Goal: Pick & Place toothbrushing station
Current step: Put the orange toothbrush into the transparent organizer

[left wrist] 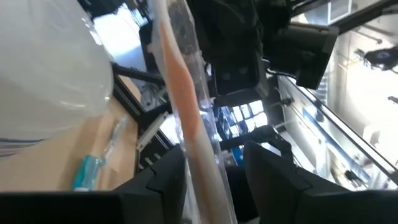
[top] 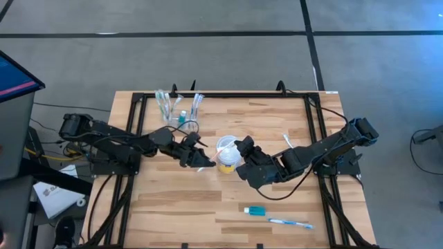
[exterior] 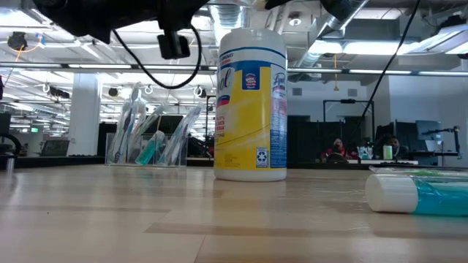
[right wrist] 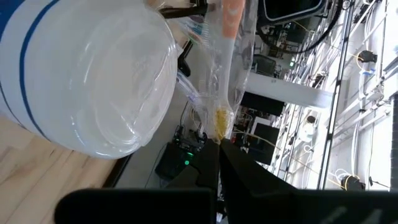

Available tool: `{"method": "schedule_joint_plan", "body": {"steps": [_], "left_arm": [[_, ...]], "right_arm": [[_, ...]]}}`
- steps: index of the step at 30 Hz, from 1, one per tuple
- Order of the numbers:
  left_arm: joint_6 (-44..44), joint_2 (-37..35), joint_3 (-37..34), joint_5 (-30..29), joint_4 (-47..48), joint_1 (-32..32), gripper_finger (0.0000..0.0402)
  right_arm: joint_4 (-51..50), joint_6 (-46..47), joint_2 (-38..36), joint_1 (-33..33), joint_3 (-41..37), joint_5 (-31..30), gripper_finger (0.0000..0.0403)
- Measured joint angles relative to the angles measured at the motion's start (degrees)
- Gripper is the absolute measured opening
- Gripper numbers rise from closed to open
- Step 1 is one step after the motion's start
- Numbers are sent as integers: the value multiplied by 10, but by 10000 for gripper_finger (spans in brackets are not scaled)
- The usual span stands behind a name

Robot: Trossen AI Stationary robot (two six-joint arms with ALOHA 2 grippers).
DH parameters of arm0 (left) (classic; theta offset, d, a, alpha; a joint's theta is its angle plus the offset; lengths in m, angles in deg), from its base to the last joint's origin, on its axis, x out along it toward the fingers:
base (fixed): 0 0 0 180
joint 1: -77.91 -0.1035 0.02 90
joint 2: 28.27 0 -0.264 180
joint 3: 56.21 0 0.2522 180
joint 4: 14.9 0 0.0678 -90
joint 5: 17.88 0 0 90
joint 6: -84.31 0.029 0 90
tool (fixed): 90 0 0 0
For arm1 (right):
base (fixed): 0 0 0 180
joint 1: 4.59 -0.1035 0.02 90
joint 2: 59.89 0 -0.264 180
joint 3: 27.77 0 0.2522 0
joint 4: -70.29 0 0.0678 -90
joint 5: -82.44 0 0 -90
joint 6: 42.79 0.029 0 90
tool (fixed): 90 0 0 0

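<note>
While both arms reach in toward the middle of the bench (top: 208, 207), the toothbrushing station (top: 178, 111) stands well back from them, near the far edge and left of centre. It is a small see-through stand, and clear-wrapped toothbrushes lean out of its cups; something teal shows low down inside it. From bench height the station (exterior: 150, 139) sits behind and to the left of the wipes tub (exterior: 251, 102).

That tub (top: 227, 153), white-lidded with a yellow band, stands upright at about the middle of the bench, between the two hands.

The left hand (top: 202, 160) is just left of the tub. Its fingers (left wrist: 155, 186) stand apart, and a long clear-wrapped toothbrush (left wrist: 193, 118) with a pale orange handle runs up between them; I cannot tell whether the fingers press on it.

The right hand (top: 241, 149) is just right of the tub, raised off the wood. Its fingers are drawn together, and in its own wrist view a crinkled clear wrapper (right wrist: 225, 74) with an orange piece inside rises from the fingertips, so it looks pinched there. The tub's lid (right wrist: 87, 81) fills much of that same view.

Nearer the front edge, to the right, lie a small teal and white tube (top: 255, 209) and another wrapped toothbrush (top: 291, 223), just beside each other.
</note>
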Motion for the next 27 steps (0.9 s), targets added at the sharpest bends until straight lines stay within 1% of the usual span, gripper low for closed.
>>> {"method": "schedule_joint_plan", "body": {"steps": [4,9,27], "left_arm": [[-9,12,15,15,-1,0,149],[-10,12,15,21,0,-5,146],[-10,12,14,29,3,-15,87]], "right_arm": [[0,0,0,0,0,0,0],[0,0,0,0,0,0,0],[0,0,0,1,0,2,0]]}}
